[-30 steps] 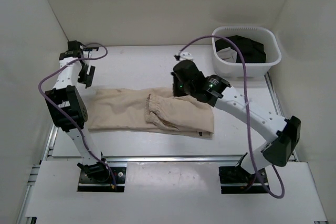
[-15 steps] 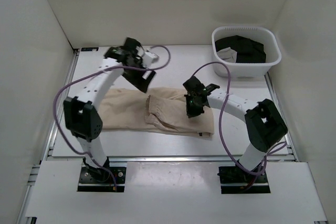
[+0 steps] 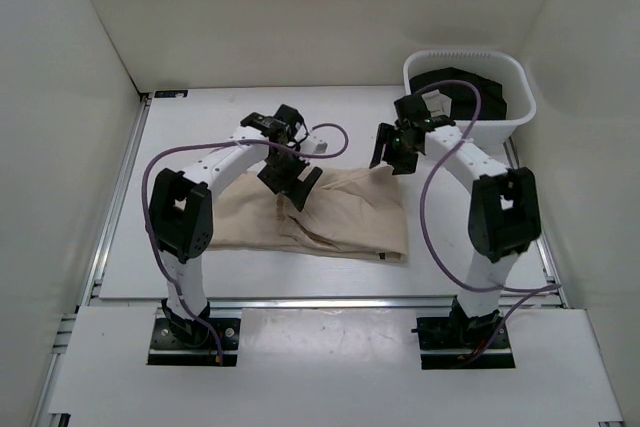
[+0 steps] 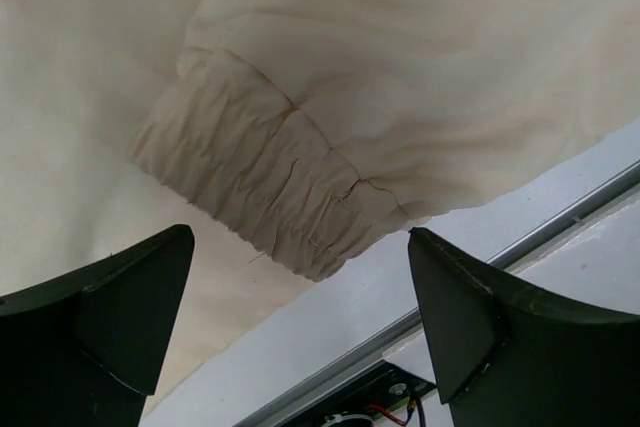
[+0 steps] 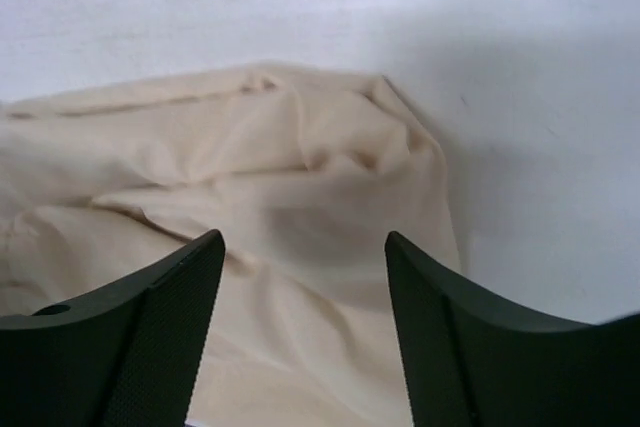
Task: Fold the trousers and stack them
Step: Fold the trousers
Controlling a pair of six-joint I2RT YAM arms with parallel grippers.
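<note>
The beige trousers [image 3: 350, 212] lie folded flat across the middle of the table, a small dark tag [image 3: 383, 255] at their near right corner. My left gripper [image 3: 297, 185] hovers open over the garment's middle, where a gathered elastic cuff [image 4: 265, 197] shows just beyond its fingertips [image 4: 160, 277]. Nothing sits between those fingers. My right gripper [image 3: 391, 154] hangs open above the trousers' far right corner [image 5: 385, 97]; wrinkled cloth [image 5: 300, 217] lies below its empty gap.
A white basket [image 3: 465, 132] stands at the back right and holds black garments [image 3: 490, 92]. White walls close in the table on three sides. A metal rail [image 3: 300, 299] runs along the near edge, in front of both arm bases.
The left arm swung from the far left corner to above the trousers' middle. The right gripper opened and came down toward the cloth's far right corner.
</note>
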